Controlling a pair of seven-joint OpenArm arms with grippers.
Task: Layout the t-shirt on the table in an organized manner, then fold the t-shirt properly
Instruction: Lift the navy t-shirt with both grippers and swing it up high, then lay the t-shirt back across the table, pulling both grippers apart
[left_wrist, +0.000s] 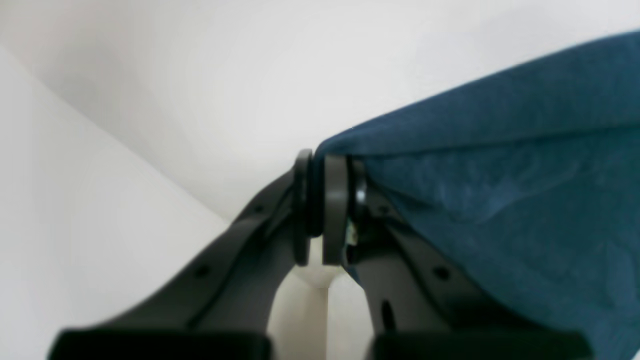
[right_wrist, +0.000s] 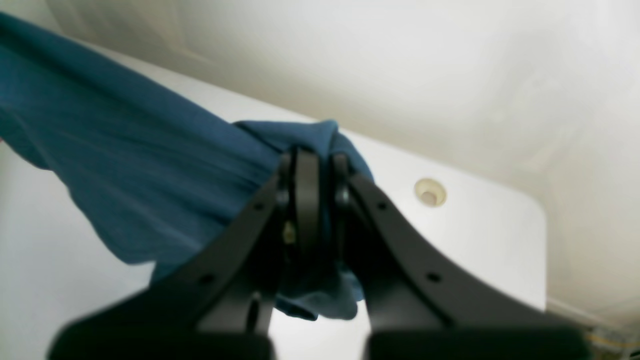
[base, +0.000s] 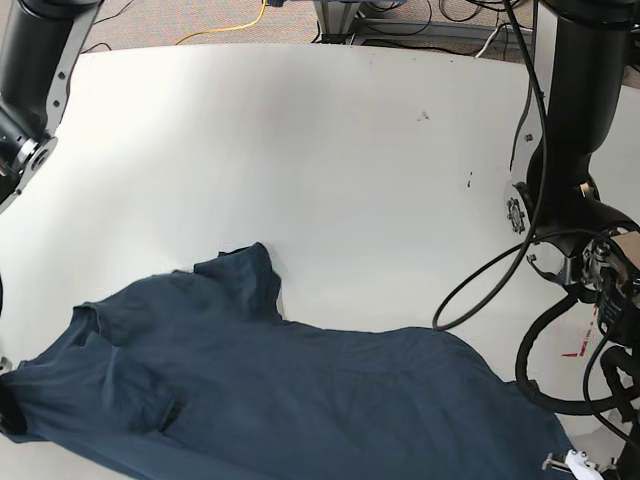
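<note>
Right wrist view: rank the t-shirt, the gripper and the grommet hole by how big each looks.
1. right gripper, looming large only because it sits nearest the lens, roughly matching
2. t-shirt
3. grommet hole, clearly smallest, in the table

the base view looks down from high over the white table (base: 330, 160), taking in both arms at the frame's upper corners, while each wrist view sits close behind its own gripper, looking along the fingers at the blue t-shirt (base: 260, 400), shared by all three.
</note>
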